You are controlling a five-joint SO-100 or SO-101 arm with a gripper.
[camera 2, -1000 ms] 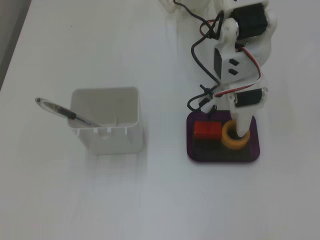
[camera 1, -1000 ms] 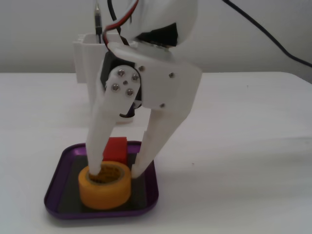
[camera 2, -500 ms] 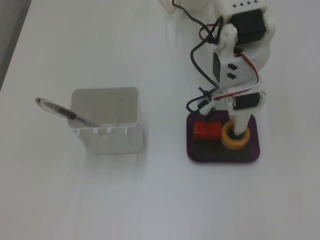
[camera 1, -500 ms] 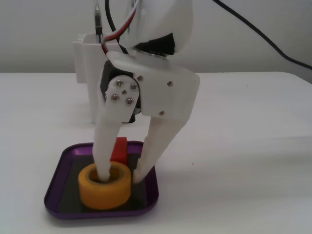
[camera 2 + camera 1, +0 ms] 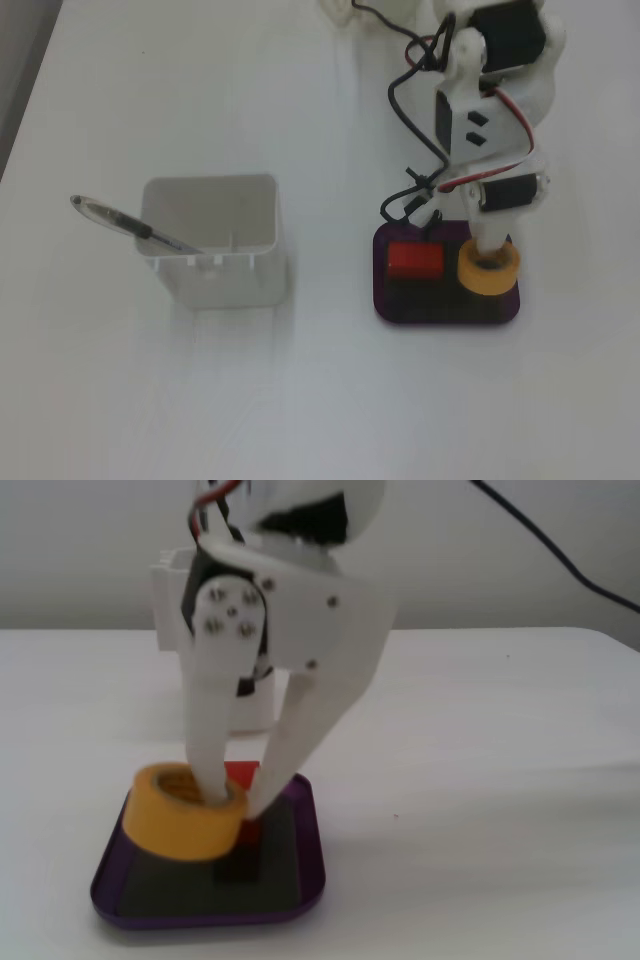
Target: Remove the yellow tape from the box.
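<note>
Both fixed views show a white bench [image 5: 500,740] with wide bare surface around the box [image 5: 311,865] [image 5: 382,270], a purple tray set well in from every bench edge; in a fixed view the near edge lies below it and much open room spreads to the right. A tall white container [image 5: 215,255] holding a pen [image 5: 130,227] stands well apart toward the left edge in a fixed view. The arm is seen reaching steeply down over the tray, its gripper [image 5: 232,802] [image 5: 488,258] pointing at the floor. One finger [image 5: 205,750] is lowered into the hollow core of the yellow tape [image 5: 180,820] [image 5: 489,270] and the other is set outside its wall, so the wall is pinched between them. The roll is held tilted in the air, just above one side of the tray. A red block [image 5: 415,260] is seen just beside it.
</note>
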